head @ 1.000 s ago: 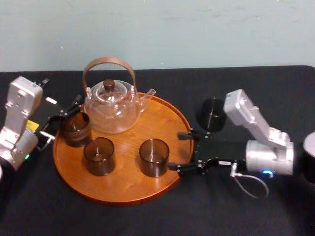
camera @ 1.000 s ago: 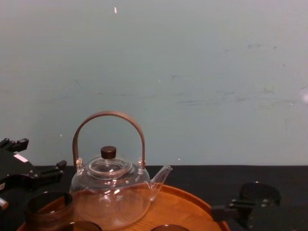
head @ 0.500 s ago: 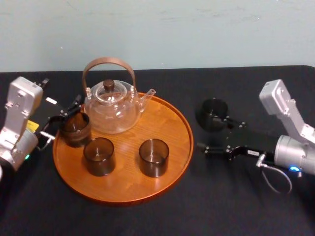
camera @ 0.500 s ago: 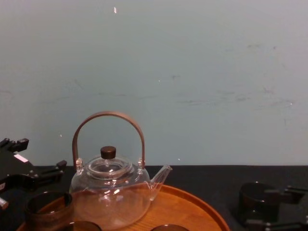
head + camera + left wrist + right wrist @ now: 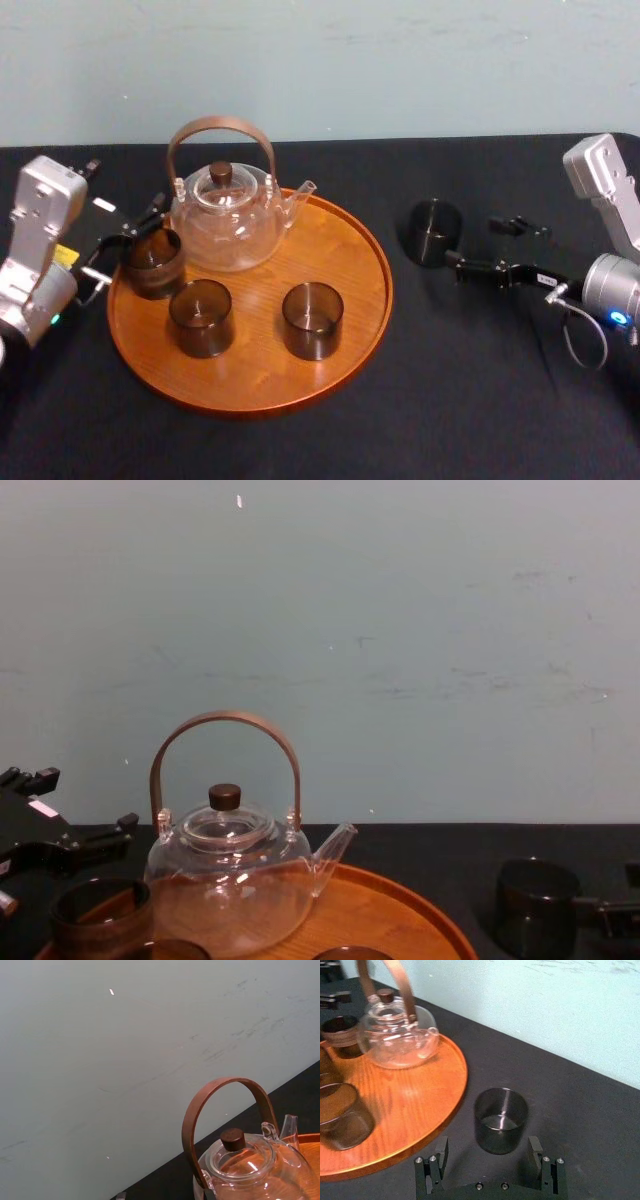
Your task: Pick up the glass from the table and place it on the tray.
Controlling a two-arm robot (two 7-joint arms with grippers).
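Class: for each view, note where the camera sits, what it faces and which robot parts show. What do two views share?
Head: high, facing down on the tray; left claw at its left rim, right claw to its right.
Chest: lower, facing the teapot side-on; left claw lower left.
Left wrist: left arm, facing teapot and wall.
Right wrist: right arm, facing the glass ahead of its open claw.
Shared: all show the teapot.

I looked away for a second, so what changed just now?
The right gripper, open, pulled back rightward from the tray edge to just right of the dark glass on the table, grasping nothing. The left gripper, teapot and three tray glasses stayed put.
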